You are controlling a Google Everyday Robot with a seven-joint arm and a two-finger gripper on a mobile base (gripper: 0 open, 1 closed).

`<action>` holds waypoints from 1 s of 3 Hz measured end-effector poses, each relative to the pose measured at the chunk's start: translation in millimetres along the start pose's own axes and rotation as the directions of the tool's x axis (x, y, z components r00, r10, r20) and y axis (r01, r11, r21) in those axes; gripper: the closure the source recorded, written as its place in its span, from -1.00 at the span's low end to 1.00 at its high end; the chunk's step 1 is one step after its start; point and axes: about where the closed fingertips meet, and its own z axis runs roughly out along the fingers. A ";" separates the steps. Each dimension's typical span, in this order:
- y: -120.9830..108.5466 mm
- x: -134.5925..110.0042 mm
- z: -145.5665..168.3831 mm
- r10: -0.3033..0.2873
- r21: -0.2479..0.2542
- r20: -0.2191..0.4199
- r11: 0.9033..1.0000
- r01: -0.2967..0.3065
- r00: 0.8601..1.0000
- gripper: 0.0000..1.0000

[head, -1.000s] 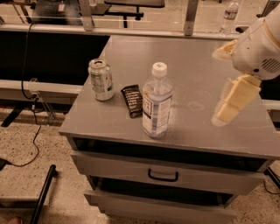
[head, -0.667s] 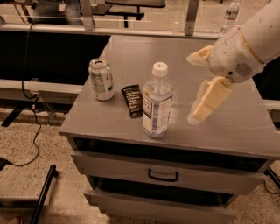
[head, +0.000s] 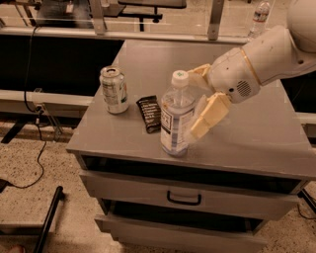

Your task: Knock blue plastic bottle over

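Observation:
The blue plastic bottle (head: 176, 118), clear bluish with a white cap and a white-and-blue label, stands upright near the front edge of the grey cabinet top (head: 247, 133). My gripper (head: 202, 96) is right beside the bottle on its right, at mid to upper height. Its cream fingers are spread open and empty. The lower finger (head: 210, 116) is against or very close to the bottle's side. The upper finger (head: 199, 74) is near the bottle's neck.
A silver-green drink can (head: 114, 90) stands at the left of the top. A dark snack bar (head: 149, 113) lies between can and bottle. A small clear bottle (head: 260, 15) stands far back right. Drawers with a black handle (head: 183, 199) are below.
My arm has swung left across the cabinet top, bringing the gripper from the right side up to the bottle. The bottle still stands upright in the same place.

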 end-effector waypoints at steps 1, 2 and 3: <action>0.9 -2.7 1.5 -0.001 -0.005 0.006 1.000 0.001 1.000 -0.70; 1.9 -4.6 2.4 -0.005 -0.006 0.005 1.000 0.005 1.000 -0.22; 2.4 -7.7 2.4 -0.011 -0.002 0.000 1.000 0.011 1.000 0.37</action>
